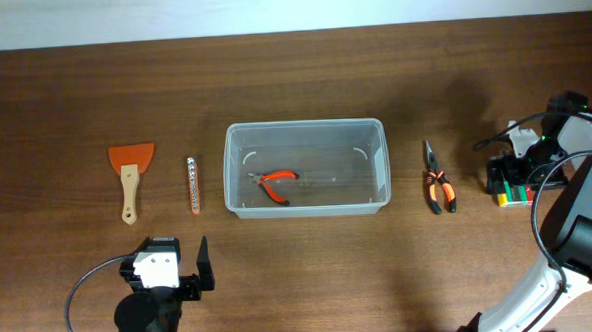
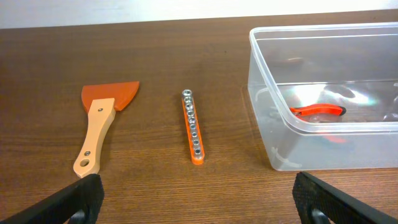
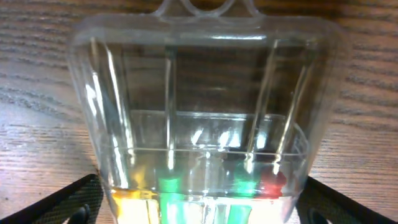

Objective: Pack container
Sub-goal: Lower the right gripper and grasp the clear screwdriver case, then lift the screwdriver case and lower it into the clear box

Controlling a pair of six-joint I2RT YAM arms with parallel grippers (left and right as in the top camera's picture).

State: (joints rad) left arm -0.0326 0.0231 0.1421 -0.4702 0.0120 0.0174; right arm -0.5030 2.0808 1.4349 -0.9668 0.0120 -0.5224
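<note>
Overhead. The container point(image 1: 304, 126) sits at the middle of the bench point(image 1: 63, 96), open top up. One pair of orange-handled cutters point(image 1: 275, 184) lies on its floor, left of centre. Left of it lie a bit strip point(image 1: 193, 185) and, further left, a scraper point(image 1: 131, 178) (orange blade, wooden handle). Just right of the container are orange-and-black pliers point(image 1: 437, 190), tips toward the top of the frame. At the right edge is a small clear case point(image 1: 513, 197) with coloured tools inside. The right gripper point(image 1: 506, 172) is over it. The left gripper point(image 1: 168, 260) is at the lower left, well apart from everything.

Left wrist. Left gripper point(image 2: 199, 196) released, with its fingers point(image 2: 84, 199) spread to the bottom corners and nothing between them. Scraper point(image 2: 99, 130) at left, bit strip point(image 2: 191, 135) in the middle. A container corner point(image 2: 273, 93) is at right, cutters point(image 2: 317, 111) showing through its wall.

Right wrist. The clear case point(image 3: 205, 93) fills the frame, with yellow, green and red tips at its lower edge. Right gripper point(image 3: 202, 205) released, jaws wide, with one finger point(image 3: 78, 202) at each bottom corner beside the case. Contact cannot be judged.
</note>
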